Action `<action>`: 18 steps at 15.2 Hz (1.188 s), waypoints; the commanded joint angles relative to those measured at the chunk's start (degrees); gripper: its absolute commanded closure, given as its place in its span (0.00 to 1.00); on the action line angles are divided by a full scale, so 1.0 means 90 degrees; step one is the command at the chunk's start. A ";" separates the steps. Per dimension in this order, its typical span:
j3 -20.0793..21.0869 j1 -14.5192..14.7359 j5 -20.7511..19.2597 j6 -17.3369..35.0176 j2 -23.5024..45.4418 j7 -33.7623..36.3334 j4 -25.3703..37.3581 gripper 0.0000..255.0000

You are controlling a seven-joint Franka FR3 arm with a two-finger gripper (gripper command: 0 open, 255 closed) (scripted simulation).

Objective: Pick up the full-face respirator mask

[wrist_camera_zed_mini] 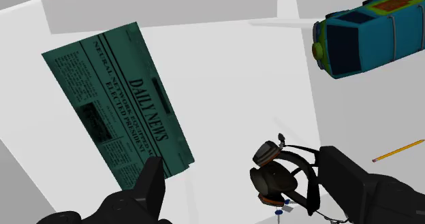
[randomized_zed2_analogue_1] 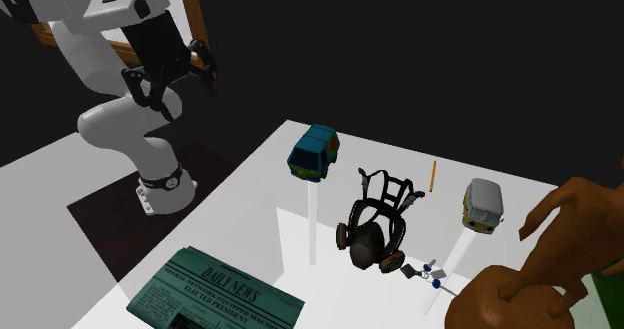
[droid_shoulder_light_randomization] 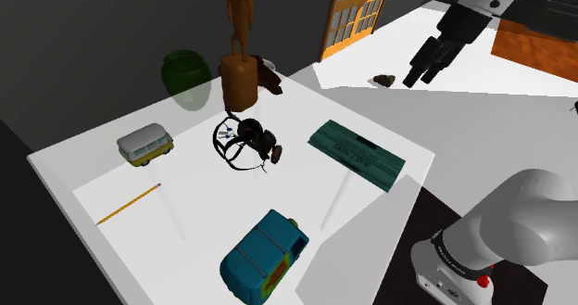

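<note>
- small van (droid_shoulder_light_randomization: 145,146) — far to the newspaper's (droid_shoulder_light_randomization: 358,153) left in the shoulder view
- black respirator mask (droid_shoulder_light_randomization: 248,144) lies on the white table (droid_shoulder_light_randomization: 93,169), near the newspaper's left
- gripper (droid_shoulder_light_randomization: 421,74) hangs high beyond the newspaper's right — fingers wide apart, holding nothing

Open room above respirator mask (droid_shoulder_light_randomization: 248,144); tall wooden figure (droid_shoulder_light_randomization: 239,67) stands near its far side; newspaper (droid_shoulder_light_randomization: 358,153) lies flat, apart.

Hovering over the white table (wrist_camera_zed_mini: 225,66) with gripper (wrist_camera_zed_mini: 243,161) spread wide — bracketing the black respirator mask (wrist_camera_zed_mini: 282,178) untouched, taking in green newspaper (wrist_camera_zed_mini: 119,103) at the edge, teal van (wrist_camera_zed_mini: 371,32), pencil (wrist_camera_zed_mini: 398,150).
</note>
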 commanded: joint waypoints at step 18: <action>0.1596 0.0300 -0.0263 0.2185 0.3529 0.1402 0.1203 0.00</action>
